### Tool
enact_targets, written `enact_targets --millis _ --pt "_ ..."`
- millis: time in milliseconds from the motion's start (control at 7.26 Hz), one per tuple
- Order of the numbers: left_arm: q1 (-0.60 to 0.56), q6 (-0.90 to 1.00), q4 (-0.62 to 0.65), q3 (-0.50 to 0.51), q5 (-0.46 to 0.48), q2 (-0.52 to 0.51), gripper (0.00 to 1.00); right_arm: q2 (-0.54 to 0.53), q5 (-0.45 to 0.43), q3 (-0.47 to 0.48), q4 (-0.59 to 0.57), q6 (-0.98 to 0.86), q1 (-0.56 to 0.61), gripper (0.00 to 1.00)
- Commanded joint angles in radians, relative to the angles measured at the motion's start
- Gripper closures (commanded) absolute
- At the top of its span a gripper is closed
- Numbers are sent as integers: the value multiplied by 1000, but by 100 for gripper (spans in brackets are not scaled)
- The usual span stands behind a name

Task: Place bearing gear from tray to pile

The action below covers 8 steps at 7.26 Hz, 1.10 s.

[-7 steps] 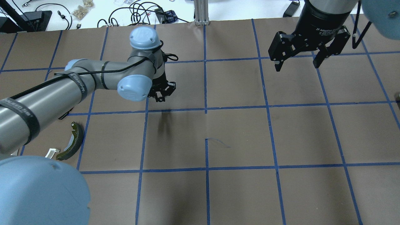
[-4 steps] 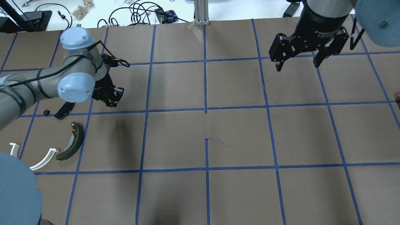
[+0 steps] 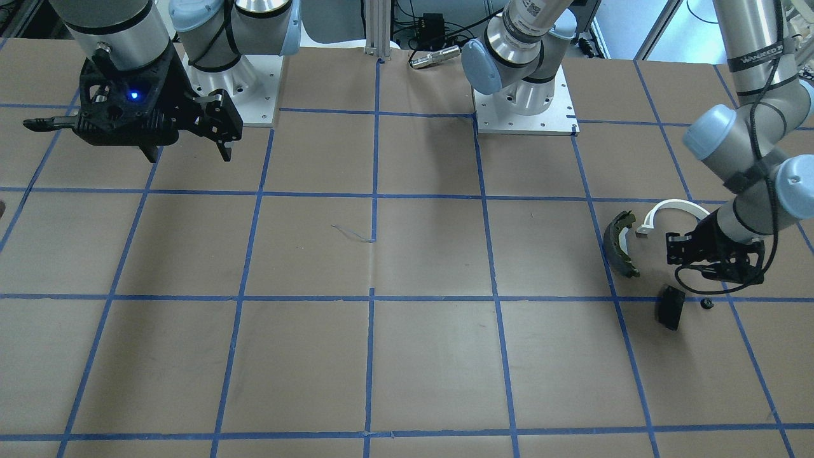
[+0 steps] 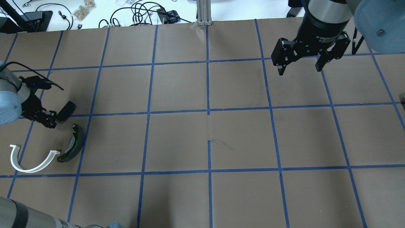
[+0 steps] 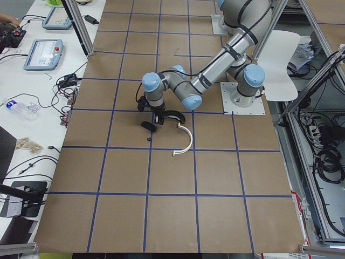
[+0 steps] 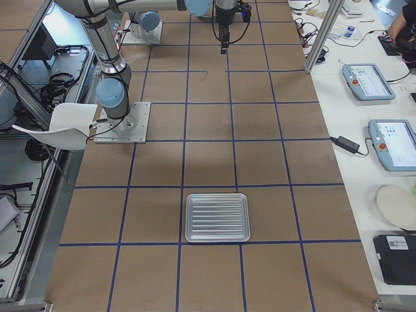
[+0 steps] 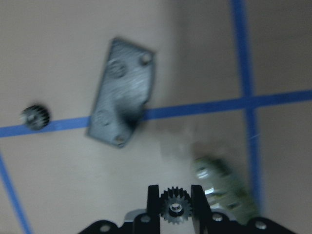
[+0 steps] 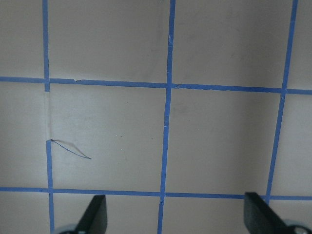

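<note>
Change since earlier view: left gripper [image 4: 47, 119] has swung from mid-table to the robot's left edge and now hangs over the pile [image 4: 76, 139]; the white arch [image 4: 30, 163], previously part-hidden by the arm, is fully exposed. The right gripper [image 4: 299, 70] has barely shifted.
Left jaws: closed to a narrow gap on the bearing gear [image 7: 174, 212], which is pinched between the two tips with its toothed face toward the wrist camera.
Right jaws: spread wide, holding nothing, raised over the far right of the table [image 4: 240, 139].
Pile contents: brake shoe [image 3: 620, 245], white arch and black pad [image 3: 669, 307] lying near one another on the table; the pad straddles a blue tape line.
Other item: second small gear [image 3: 706, 304] lies on the tape line just beside the pad.
Tray [image 6: 189, 218]: seen in the right side view only, well apart from the pile.
Image quality: left wrist view is motion-blurred.
</note>
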Motion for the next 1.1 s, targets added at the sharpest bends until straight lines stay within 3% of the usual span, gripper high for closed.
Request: enact_targets --millis 0,138,275,551,964 --pt "84 119 120 -5 -4 -76 94 -4 -2 9 -2 -2 0 0" --pt "84 119 127 -8 -5 -102 93 -1 1 5 -2 1 0 0" --pt "83 122 129 -11 -40 -113 79 -1 -3 9 -3 -3 0 0" --pt "75 127 133 -3 -60 -81 1 0 -5 8 -3 0 0 0" --pt "72 124 103 -2 -45 -16 0 10 -20 3 -16 0 0 0"
